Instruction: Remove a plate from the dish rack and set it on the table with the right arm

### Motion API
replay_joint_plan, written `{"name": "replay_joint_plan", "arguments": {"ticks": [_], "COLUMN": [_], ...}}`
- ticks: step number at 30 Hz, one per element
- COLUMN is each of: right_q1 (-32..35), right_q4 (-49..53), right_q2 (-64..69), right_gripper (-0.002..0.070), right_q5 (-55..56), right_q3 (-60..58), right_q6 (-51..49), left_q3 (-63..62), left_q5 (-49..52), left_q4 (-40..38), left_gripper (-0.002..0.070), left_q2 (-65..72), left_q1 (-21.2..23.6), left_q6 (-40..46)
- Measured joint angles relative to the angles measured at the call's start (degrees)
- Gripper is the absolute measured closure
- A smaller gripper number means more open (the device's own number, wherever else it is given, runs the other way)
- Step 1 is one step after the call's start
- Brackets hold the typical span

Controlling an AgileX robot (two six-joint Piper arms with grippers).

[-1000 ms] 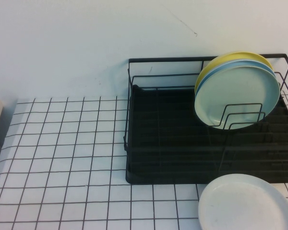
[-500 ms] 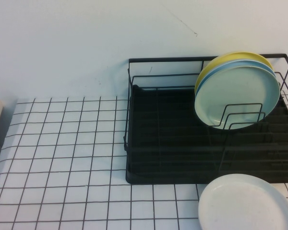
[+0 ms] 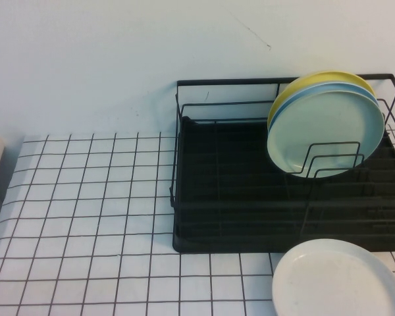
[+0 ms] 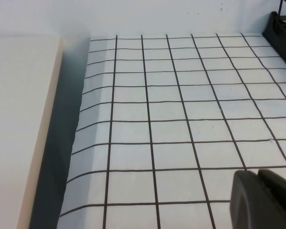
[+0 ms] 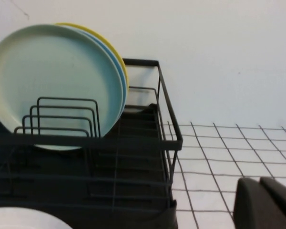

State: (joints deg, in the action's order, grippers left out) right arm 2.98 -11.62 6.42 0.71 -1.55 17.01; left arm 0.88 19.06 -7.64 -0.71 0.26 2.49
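White plate [image 3: 339, 279] flat on table [image 3: 85, 197], unmoved since before, left claw [image 4: 264, 198] and right claw [image 5: 267, 202] pressed together.

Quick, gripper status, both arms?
Left gripper: above bare table, holding nothing, open or closed cannot be told.
Right gripper: beside dish rack, likewise.

Left claw [image 4: 263, 199] and right claw [image 5: 268, 202] each show only dark fingertips, apparently pressed together.
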Motion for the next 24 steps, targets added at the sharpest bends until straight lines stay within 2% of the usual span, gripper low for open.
{"name": "replay_joint_plan", "arguments": {"ticks": [9, 24], "right_q1": [3.9, 4.5], "right_q4": [5.9, 8.5], "right_q2": [-7.0, -7.1], "right_gripper": [0.0678, 0.0678], "right_q5": [-19.3, -21.2], "right_q3": [-0.1, 0.3], "right_q6": [-2.5, -5.2], "left_q3": [0.0, 0.0], "left_q5": [0.0, 0.0], "left_q4": [0.0, 0.0], "left_gripper": [0.0678, 0.0678], "left_q2": [0.0, 0.0], "left_q1": [0.0, 0.0], "left_q6": [0.0, -0.3]}}
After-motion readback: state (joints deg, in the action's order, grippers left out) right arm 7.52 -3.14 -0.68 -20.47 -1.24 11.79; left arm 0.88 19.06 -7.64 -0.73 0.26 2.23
